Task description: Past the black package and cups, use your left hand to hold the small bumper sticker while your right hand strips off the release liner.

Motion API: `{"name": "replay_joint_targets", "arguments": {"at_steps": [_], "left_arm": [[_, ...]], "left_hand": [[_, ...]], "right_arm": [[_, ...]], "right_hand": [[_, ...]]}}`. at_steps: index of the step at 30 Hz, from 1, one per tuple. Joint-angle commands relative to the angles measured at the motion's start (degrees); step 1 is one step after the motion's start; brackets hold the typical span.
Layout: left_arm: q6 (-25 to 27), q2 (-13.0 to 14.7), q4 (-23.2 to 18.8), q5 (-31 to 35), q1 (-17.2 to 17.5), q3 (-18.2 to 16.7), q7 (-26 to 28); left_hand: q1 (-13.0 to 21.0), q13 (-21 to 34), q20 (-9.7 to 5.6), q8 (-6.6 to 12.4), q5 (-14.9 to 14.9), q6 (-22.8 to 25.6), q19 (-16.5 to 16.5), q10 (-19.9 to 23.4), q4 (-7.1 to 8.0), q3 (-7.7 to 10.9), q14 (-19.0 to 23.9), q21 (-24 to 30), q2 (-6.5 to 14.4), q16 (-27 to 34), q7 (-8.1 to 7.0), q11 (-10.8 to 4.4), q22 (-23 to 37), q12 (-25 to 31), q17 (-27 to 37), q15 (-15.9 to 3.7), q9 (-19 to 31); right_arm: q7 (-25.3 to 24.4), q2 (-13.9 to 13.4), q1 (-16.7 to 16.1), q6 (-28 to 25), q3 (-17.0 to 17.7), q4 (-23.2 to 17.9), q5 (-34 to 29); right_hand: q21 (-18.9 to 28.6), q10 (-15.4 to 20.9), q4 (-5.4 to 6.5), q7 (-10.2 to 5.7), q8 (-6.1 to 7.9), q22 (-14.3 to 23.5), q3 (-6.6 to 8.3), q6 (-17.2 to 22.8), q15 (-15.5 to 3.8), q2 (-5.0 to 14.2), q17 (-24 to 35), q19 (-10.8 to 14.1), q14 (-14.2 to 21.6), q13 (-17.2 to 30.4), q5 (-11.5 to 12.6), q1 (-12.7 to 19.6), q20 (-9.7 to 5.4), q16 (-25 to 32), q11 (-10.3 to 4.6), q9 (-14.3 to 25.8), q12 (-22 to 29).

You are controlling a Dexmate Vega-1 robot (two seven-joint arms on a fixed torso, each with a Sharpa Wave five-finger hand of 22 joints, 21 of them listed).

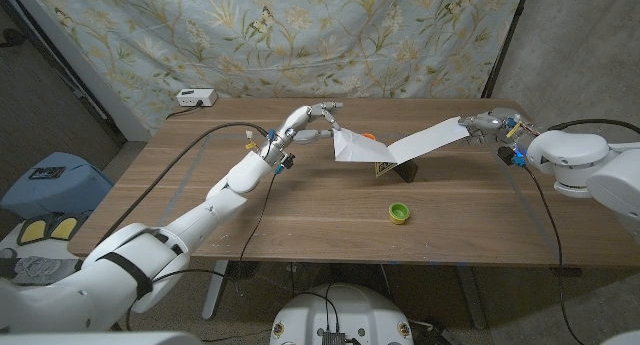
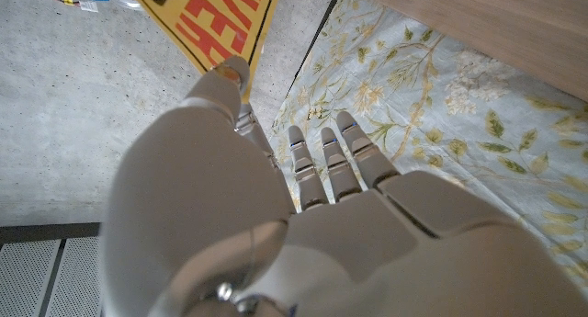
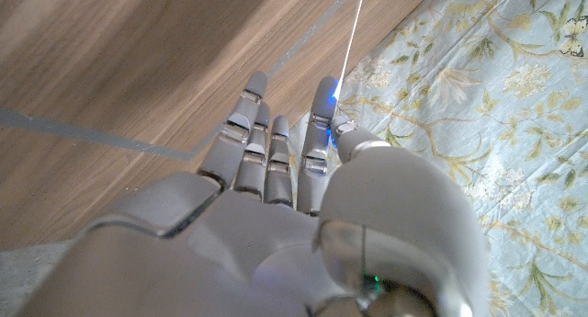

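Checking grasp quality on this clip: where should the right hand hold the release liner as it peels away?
At its free far end, where the right hand already pinches it. The release liner stretches as a long white strip from the sticker held by the left hand, so gripping the end from the robot's right probably keeps the pull along the strip.

Yellow bumper sticker (image 1: 375,145) lifted, white liner (image 1: 425,141) peeled

Left hand (image 1: 312,117) and right hand (image 1: 488,125) raised (both pinching).

Head camera overlooks table (image 1: 300,200); wrist cameras seemingly inverted.
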Motion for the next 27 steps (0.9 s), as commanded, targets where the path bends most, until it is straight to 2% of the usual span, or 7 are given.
{"name": "replay_joint_targets", "arguments": {"at_steps": [1,6,27], "left_arm": [[3.8,3.4,-7.3,0.2,3.6,-1.4,2.1],[4.9,4.4,-9.2,0.2,4.4,-1.9,2.8],[5.6,6.8,-10.8,0.2,5.0,-3.2,3.8]], "left_hand": [[-0.2,0.3,0.22,0.32,0.2,0.1,-0.1,0.2,-0.07,0.47,-0.3,-0.1,0.1,-0.1,0.04,0.08,0.2,-0.1,0.1,-0.03,0.1],[-0.2,0.3,0.21,0.32,0.2,0.1,-0.1,0.2,-0.09,0.49,-0.3,-0.1,0.1,-0.1,0.13,0.11,0.2,-0.1,0.1,-0.05,0.1],[-0.2,0.3,0.20,0.45,0.2,0.1,-0.2,0.2,-0.13,0.61,-0.3,0.0,0.0,-0.1,0.05,0.11,0.2,0.0,0.1,0.00,0.2]], "right_arm": [[0.6,-0.6,1.9,-0.1,-1.9,0.8,-0.3],[0.7,-0.9,2.8,0.0,-2.8,1.1,-0.2],[-0.5,-1.8,4.2,-0.9,-4.3,1.4,0.5]], "right_hand": [[0.2,0.1,-0.06,0.01,0.56,0.2,0.34,-0.3,-0.61,0.04,0.1,-0.2,0.1,0.2,0.2,-0.3,-0.20,-0.1,-0.03,0.1,-0.1],[0.2,0.1,-0.08,-0.03,0.60,0.2,0.34,-0.3,-0.66,0.03,0.2,-0.2,0.1,0.2,0.2,-0.3,-0.17,-0.1,-0.08,0.1,-0.1],[0.2,0.2,-0.04,0.09,0.75,0.2,0.39,-0.4,-0.67,0.03,0.2,-0.2,0.2,0.2,0.2,-0.4,-0.24,-0.2,-0.15,0.0,-0.1]]}}
